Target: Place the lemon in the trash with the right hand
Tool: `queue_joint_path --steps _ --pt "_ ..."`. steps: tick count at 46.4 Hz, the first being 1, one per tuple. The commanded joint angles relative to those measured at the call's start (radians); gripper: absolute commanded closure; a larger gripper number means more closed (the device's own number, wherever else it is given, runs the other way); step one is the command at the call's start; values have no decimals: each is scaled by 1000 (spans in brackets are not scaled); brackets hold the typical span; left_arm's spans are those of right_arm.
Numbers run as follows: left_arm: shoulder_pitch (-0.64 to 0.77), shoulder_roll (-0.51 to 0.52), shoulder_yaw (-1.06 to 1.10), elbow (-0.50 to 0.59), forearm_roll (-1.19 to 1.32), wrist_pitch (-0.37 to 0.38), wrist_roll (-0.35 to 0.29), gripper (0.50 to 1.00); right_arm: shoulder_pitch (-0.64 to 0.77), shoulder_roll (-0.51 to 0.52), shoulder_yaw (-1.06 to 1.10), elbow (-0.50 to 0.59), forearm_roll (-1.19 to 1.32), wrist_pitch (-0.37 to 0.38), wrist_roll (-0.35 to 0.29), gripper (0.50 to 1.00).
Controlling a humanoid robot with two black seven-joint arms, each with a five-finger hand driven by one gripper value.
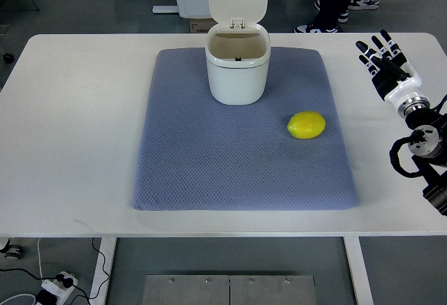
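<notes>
Yellow and glossy, the oval lemon (306,125) lies on its side on the right half of a blue-grey quilted fabric mat (209,172), near the mat's right edge and a little below its middle height. The mat is spread flat on a white rectangular table (70,144) and covers most of the table's centre.

At the far middle of the mat stands a small cream plastic trash bin (237,75) with rounded walls. Its hinged lid (238,1) is flipped up and back, so the opening faces upward and the inside shows as a dim beige hollow. The bin and the lemon are apart, the lemon lying to the right of the bin and nearer the robot.

The robot's right hand (383,59), black-fingered with a white and silver wrist, comes in from the right edge and sits over the bare table top to the right of the mat, well apart from the lemon. Its fingers are spread and extended, pointing away from the robot, and they hold nothing. Whether the hand rests on the table or hovers above it is hard to tell from this steep angle.

Beyond the table's far edge, on the grey floor, a person's dark trouser legs and sneakers (342,5) show.
</notes>
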State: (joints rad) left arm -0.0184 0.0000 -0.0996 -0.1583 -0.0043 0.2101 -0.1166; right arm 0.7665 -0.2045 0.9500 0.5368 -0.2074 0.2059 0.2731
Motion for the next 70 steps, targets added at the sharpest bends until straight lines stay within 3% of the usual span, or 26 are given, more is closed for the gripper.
queue_joint_path --steps 1,18,70 --pt "0 0 0 -1 0 0 0 500 1 7 0 0 0 0 0 500" --pt "0 0 0 0 0 0 0 500 8 50 0 -1 2 0 0 500" --pt "0 0 0 0 0 0 0 500 7 39 0 2 5 0 0 500"
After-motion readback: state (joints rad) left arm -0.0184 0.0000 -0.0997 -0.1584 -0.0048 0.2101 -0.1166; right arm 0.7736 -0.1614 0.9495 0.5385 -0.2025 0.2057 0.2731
